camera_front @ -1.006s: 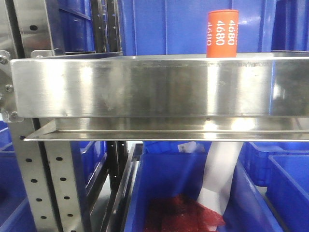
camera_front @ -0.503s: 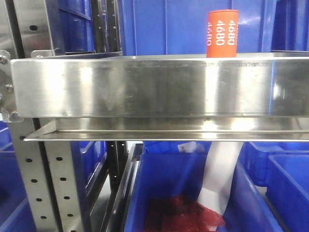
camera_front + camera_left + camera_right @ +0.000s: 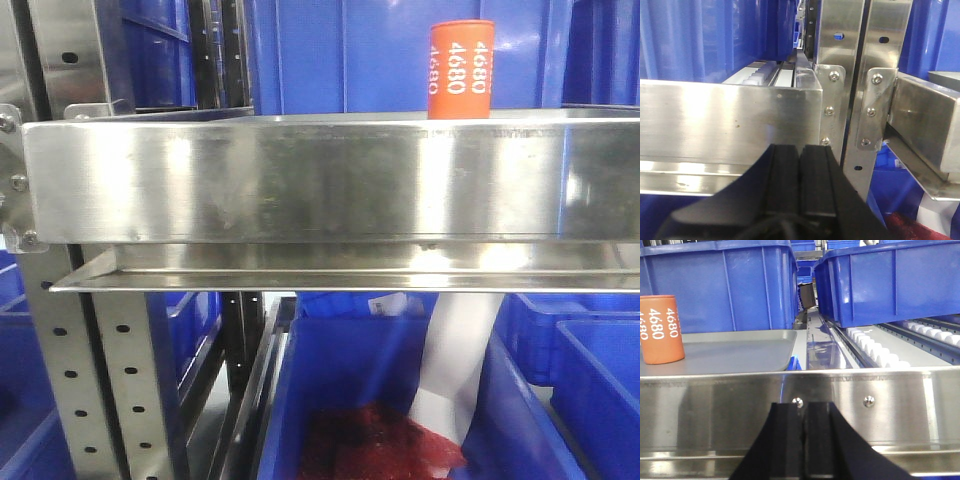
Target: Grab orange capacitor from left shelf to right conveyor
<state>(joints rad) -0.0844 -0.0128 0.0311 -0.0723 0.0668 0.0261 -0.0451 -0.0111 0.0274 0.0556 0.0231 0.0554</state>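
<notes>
Orange capacitor [image 3: 461, 68] upright on grey tray [image 3: 740, 352] on left shelf [image 3: 300, 180], left gripper [image 3: 800, 149] and right gripper [image 3: 804, 407] both clenched, holding nothing

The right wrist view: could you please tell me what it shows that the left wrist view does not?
Only the right wrist view shows the orange capacitor, standing upright on a grey tray. Only the left wrist view shows the bolted perforated uprights. Shared: the right end effector and left end effector are each shut before a steel shelf lip and blue bins.
</notes>
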